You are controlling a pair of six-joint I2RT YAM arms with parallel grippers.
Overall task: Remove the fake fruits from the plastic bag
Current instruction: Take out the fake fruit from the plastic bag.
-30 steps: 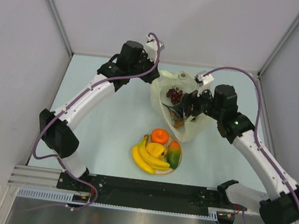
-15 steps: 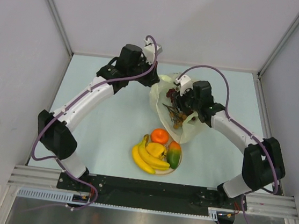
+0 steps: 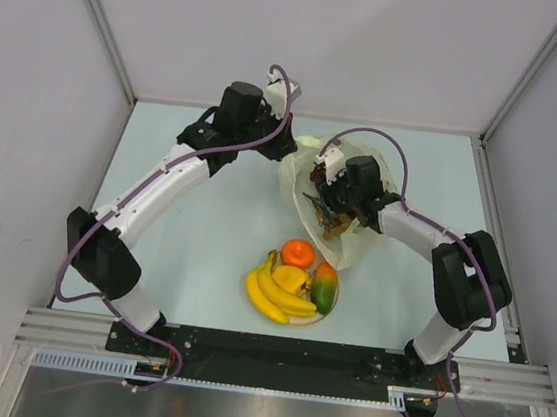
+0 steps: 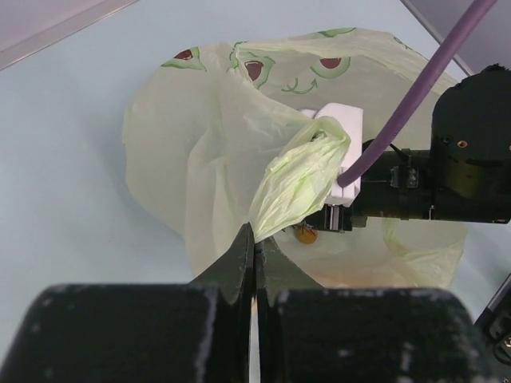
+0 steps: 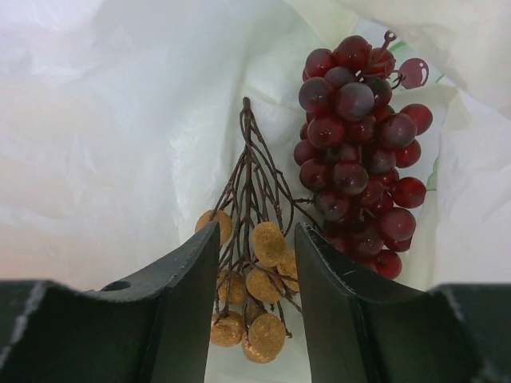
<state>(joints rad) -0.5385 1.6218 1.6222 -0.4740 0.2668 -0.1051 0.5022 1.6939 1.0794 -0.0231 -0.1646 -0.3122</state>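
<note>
The right gripper [image 5: 255, 233] has its two dark fingers drawn part-way in, closing, as far as I can judge, on a brown twiggy sprig of tan round berries [image 5: 270, 242]. It is deep inside the thin, translucent pale yellow-green plastic bag [image 4: 200, 144] at the far middle of the table. Just behind the sprig lies the dark red plastic grape bunch [image 5: 355, 152], touching its stems. Both look light and knobbly. The wiry stems could snag the soft film, so the middle of the cluster seems the safest hold.

The left gripper [image 4: 254, 249] has its fingers together, pinching a twisted bag handle and holding the mouth up. The right wrist crowds that mouth.

Nearer, apart from the bag, the round cream plate [image 3: 335, 297] carries the yellow banana bunch [image 3: 274, 294], orange [image 3: 298, 253], yellow pepper-like piece [image 3: 291, 277] and red-green mango [image 3: 324, 286].
</note>
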